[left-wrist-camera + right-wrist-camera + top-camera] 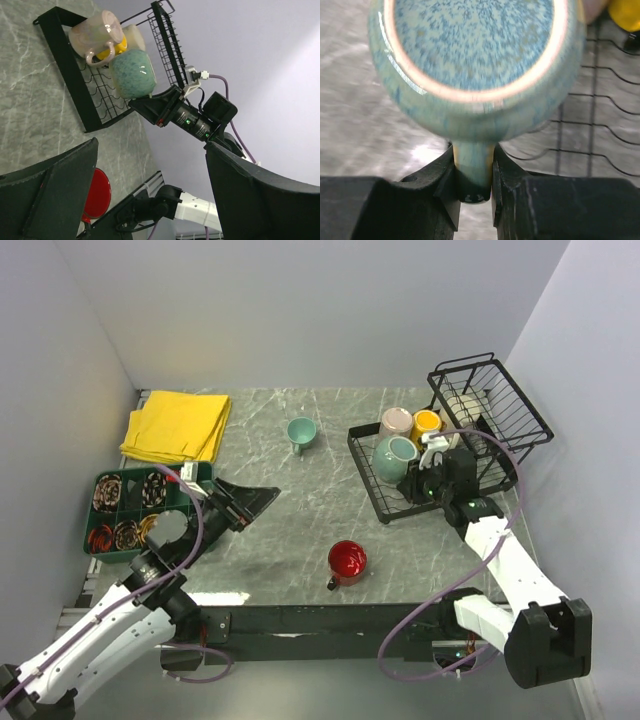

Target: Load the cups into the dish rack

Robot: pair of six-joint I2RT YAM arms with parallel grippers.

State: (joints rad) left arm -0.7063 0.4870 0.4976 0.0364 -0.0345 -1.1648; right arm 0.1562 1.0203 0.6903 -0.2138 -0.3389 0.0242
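Right now the right fingers (512, 200) are closing narrowly on the handle of the grey-green mug (470, 50), one finger pressing each side. That is probably because the slim handle is offering a firmer hold than the wide, glossy body would. The glaze is showing as speckled blue-green with a paler, pinkish ring around the base. The mug is staying mouth down over the near-left part of the rack (366, 475), and I cannot tell whether its rim is touching the wires. The rack is a black wire grid with wavy cross wires, which should be letting cups drain and keeping them from sliding.

Just beyond, the pink mug (396, 421) and the yellow mug (427, 422) are sitting side by side at the rack's far end, leaving the near space free.

Out on the grey marbled table (300, 500), the teal mug (301, 430) is waiting far and to the left, and the shiny red mug (347, 560) is waiting near the front edge.

The left fingers (55, 195) are spreading wide and gripping nothing, hanging over the table's left side as if readying for one of those two.
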